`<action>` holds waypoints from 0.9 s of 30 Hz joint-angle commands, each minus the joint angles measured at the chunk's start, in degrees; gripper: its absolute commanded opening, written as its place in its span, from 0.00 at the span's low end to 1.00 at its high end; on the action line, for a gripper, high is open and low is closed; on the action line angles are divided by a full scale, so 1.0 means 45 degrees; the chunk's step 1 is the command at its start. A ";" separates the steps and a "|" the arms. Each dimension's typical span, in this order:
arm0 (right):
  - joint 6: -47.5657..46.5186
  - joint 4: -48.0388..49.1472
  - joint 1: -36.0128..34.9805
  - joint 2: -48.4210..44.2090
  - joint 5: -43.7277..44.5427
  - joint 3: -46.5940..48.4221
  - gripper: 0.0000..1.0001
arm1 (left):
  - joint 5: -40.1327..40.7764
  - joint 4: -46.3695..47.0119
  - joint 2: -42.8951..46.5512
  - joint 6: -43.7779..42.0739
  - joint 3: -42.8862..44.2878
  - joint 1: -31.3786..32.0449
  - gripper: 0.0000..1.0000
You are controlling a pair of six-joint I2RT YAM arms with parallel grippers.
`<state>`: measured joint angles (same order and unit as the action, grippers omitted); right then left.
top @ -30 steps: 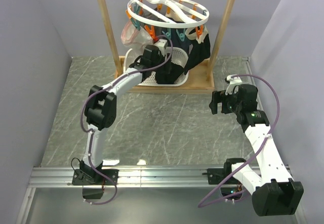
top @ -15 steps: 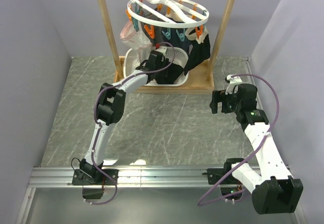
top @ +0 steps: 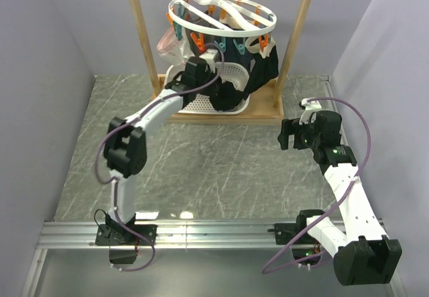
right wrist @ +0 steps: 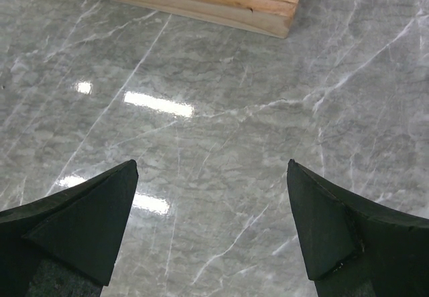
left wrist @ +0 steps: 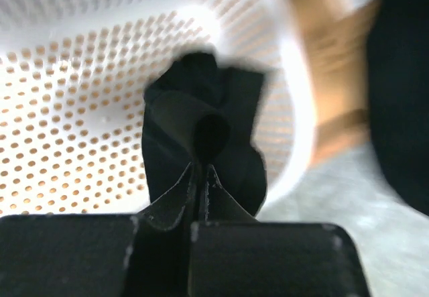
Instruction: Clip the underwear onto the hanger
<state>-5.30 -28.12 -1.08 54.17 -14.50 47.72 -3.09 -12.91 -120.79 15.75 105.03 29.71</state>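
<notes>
Underwear point(left wrist: 201, 136), a black fold pinched in my left gripper's point(left wrist: 200, 180) closed jaws over the white basket point(left wrist: 67, 109), sits just below the hanger point(top: 224, 15) at upper centre, while my right gripper point(right wrist: 211, 230) gapes wide, far right.

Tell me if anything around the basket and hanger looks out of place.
Black underwear is inside the rim of the white basket, rather than spilling over it. The left hand is shut on a bunched fold of it above the basket. Nothing looks broken.
</notes>
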 commanded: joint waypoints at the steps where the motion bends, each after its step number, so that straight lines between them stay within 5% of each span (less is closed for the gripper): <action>1: 0.0182 0.0506 0.0123 -0.0339 -0.0136 0.0605 0.99 | -0.1653 0.0837 0.2774 0.0795 -0.0681 0.0057 0.00; 12: 0.0143 0.0429 0.0123 -0.0651 -0.0605 0.0664 0.98 | -0.4717 0.0760 0.7445 0.0486 -0.4374 0.0096 0.00; 19: -0.0072 0.0370 0.0123 -0.0749 -0.1035 0.0722 0.98 | -0.6535 -0.1696 1.0298 -0.1290 -0.5820 0.0116 0.00; 27: -0.0755 -0.0020 0.0104 -0.0808 -0.2185 0.0976 0.98 | -1.0970 -0.7184 1.1043 -0.6989 -0.4731 0.0116 0.00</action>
<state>-6.63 -28.51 -0.91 51.86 -20.93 49.12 -41.98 -33.17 -71.72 -3.07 80.36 30.02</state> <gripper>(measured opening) 0.983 0.017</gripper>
